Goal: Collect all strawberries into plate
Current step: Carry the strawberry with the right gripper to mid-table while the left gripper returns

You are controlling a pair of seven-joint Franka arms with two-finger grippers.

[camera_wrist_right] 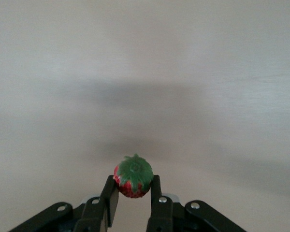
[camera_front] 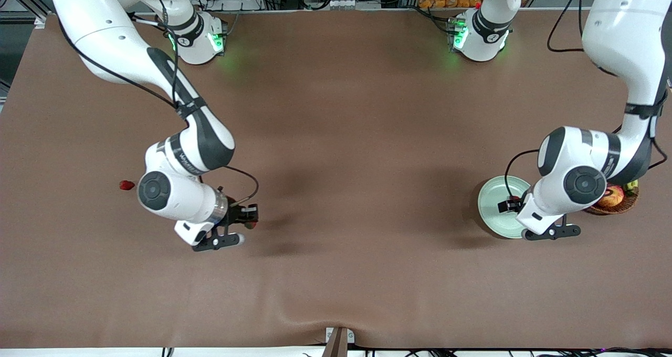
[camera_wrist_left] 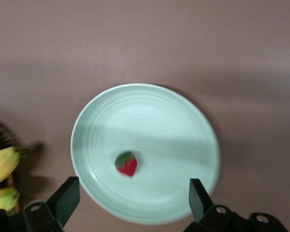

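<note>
My right gripper [camera_front: 248, 218] is shut on a strawberry [camera_wrist_right: 133, 176] and holds it above the bare brown table toward the right arm's end; the berry's green cap faces the wrist camera. A second strawberry [camera_front: 126, 185] lies on the table beside the right arm's elbow. The pale mint-green plate [camera_front: 493, 202] sits toward the left arm's end. My left gripper [camera_front: 508, 205] hangs open over the plate [camera_wrist_left: 159, 121], its fingertips [camera_wrist_left: 67, 195] wide apart. A third strawberry [camera_wrist_left: 127, 163] lies in the plate, free of the fingers.
A brown wicker basket [camera_front: 622, 202] of fruit stands right beside the plate, partly under the left arm. Its yellow bananas [camera_wrist_left: 1, 165] show in the left wrist view. The brown table cloth [camera_front: 357, 163] has a fold at its front edge.
</note>
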